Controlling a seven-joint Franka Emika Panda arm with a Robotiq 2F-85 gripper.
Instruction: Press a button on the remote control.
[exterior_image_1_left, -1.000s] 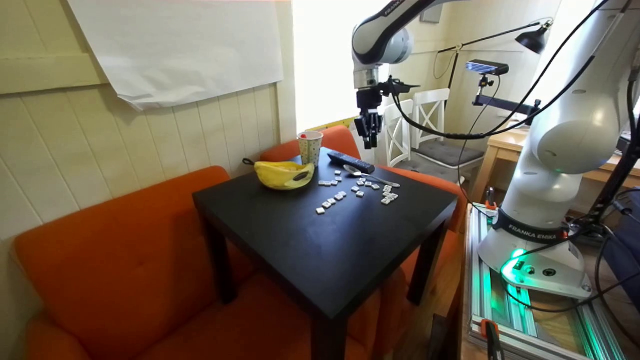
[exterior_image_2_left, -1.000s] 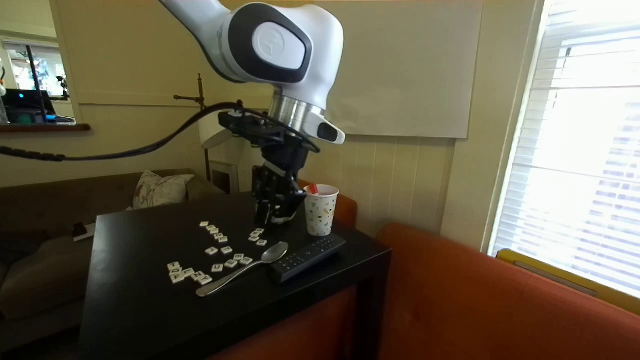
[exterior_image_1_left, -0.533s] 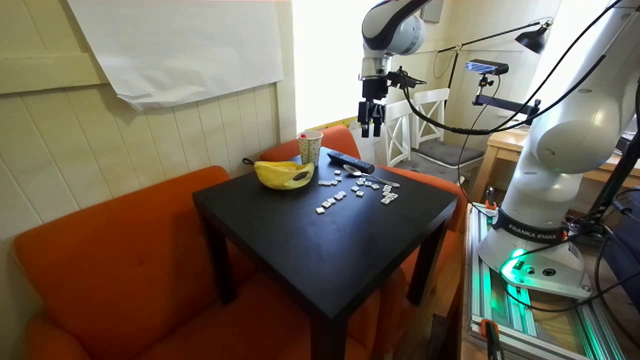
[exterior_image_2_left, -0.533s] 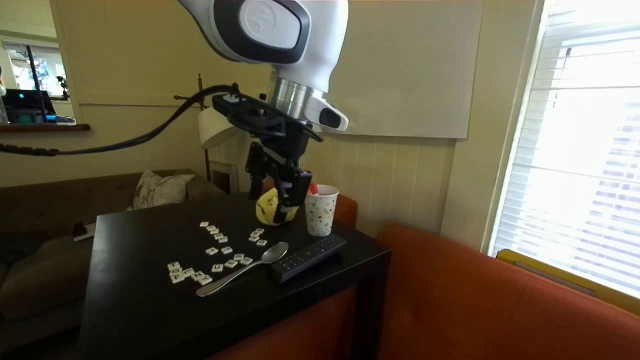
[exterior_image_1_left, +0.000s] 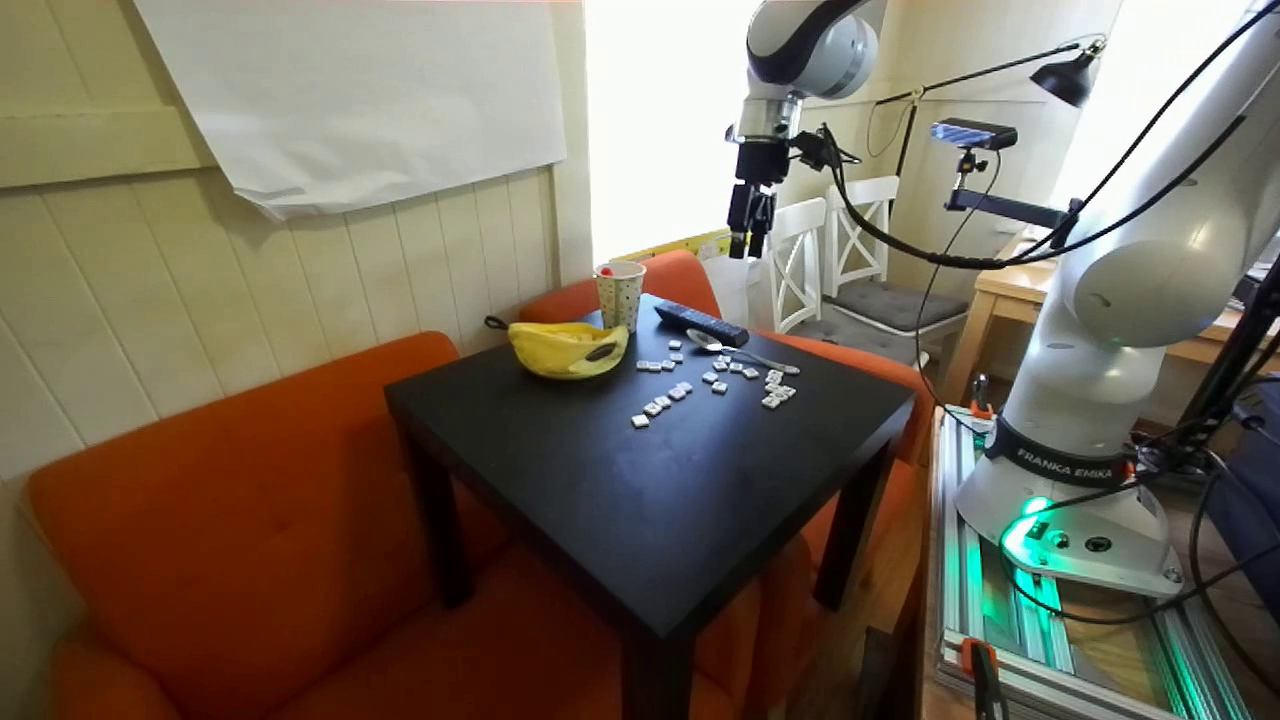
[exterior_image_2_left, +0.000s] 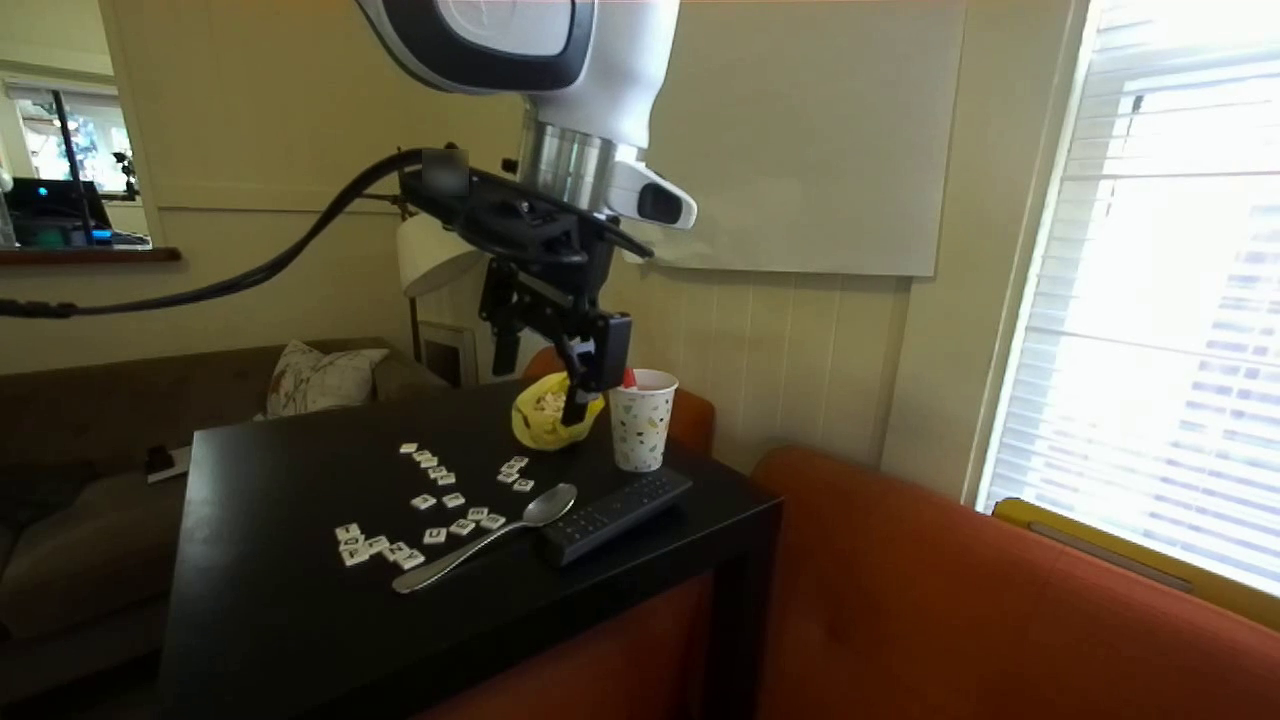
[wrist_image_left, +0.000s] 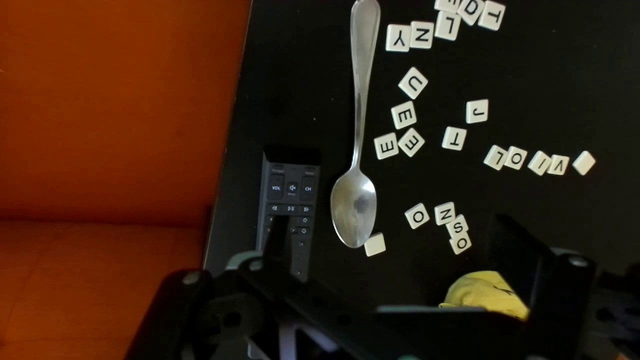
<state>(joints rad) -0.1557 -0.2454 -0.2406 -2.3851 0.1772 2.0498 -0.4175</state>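
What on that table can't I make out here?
Some lower buttons on the remote control: wrist view, behind the claw.
One letter tile: wrist view, cut by the top edge; tiny elsewhere.
Contents of the banana-shaped bowl: an exterior view, too small.
Red object, lower part: both exterior views, hidden inside the paper cup.

The arm's base (exterior_image_1_left: 1120, 525) reads "FRANKA EMIKA"; the remote (wrist_image_left: 292, 200) "VOL", "CH", apparently "Power"; tiles (wrist_image_left: 413, 83) include Y, N, U.

Glossy white, round-jointed robot arm (exterior_image_1_left: 1150, 290) had dark-grey inlay (exterior_image_2_left: 470, 75) and thick black cable (exterior_image_1_left: 955, 262). White base (exterior_image_1_left: 1130, 540) bore black band (exterior_image_1_left: 1065, 466) lettered "FRANKA EMIKA" and green light (exterior_image_1_left: 1030, 527). Silver metal wrist collar (exterior_image_2_left: 568, 165) was cylindrical. Matte-black two-fingered gripper (exterior_image_2_left: 541, 380) showed grey screw heads (wrist_image_left: 578, 260).
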